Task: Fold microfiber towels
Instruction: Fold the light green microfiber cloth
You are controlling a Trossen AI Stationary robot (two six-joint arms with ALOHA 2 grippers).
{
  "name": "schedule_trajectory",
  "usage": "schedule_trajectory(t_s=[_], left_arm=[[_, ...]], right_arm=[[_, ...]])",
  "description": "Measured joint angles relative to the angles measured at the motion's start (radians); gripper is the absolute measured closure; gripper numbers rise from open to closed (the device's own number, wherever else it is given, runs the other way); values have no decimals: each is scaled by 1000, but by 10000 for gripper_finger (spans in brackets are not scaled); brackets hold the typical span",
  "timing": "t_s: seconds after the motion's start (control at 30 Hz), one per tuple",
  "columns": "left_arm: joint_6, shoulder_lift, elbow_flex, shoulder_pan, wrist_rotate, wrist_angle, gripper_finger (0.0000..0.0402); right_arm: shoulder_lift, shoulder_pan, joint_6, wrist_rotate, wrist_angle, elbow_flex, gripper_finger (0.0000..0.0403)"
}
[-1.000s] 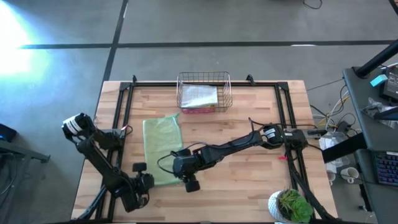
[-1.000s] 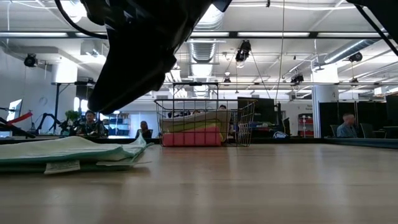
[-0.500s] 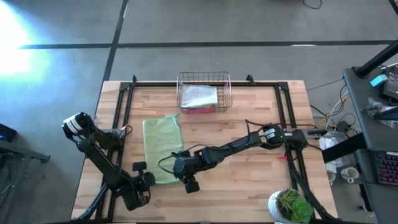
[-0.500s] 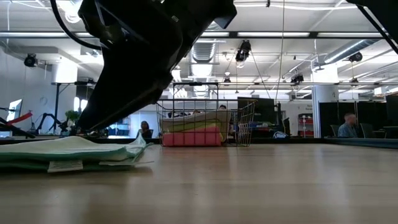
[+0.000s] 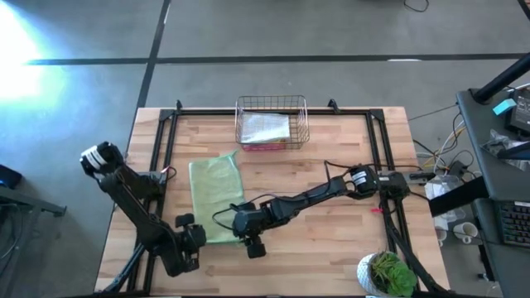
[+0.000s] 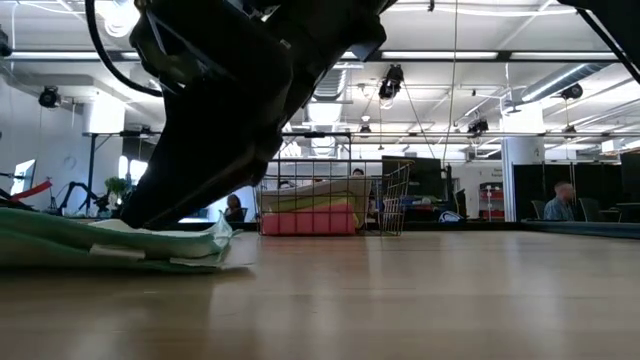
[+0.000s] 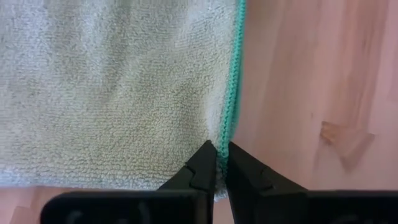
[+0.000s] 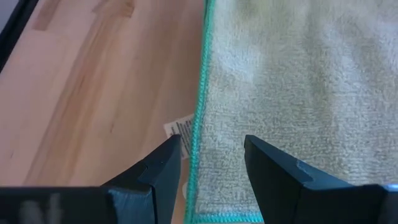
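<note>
Fuzzy pale green microfiber towel (image 5: pixel 215 199) with teal stitched edging, folded on the wooden table (image 5: pixel 331 190), left gripper (image 7: pixel 217 158) pinching its corner hem, right gripper (image 8: pixel 211 155) spread over the other corner, white tag (image 8: pixel 177 129) unreadable.

Two dark jointed arms (black cables looped alongside), the left arm (image 5: pixel 132 203) white-capped.

No readable text anywhere; small white tag (image 8: pixel 176 129) on the towel (image 8: pixel 292 93) illegible.
</note>
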Motion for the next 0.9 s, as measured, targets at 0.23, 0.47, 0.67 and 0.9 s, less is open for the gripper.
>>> schedule_trajectory(t_s=[0.23,0.47,0.67,0.9], left_arm=[[-74,-43,0,10,15,-4,389],[-138,-82,0,32,20,-3,389],[-201,-110,0,58,24,-2,389],[-207,-161,0,72,23,-2,389]], right_arm=[[0,4,16,-50,0,2,236],[0,12,21,-37,-3,-1,236],[0,12,20,-11,-6,-6,236],[11,13,18,-13,-4,-8,236]])
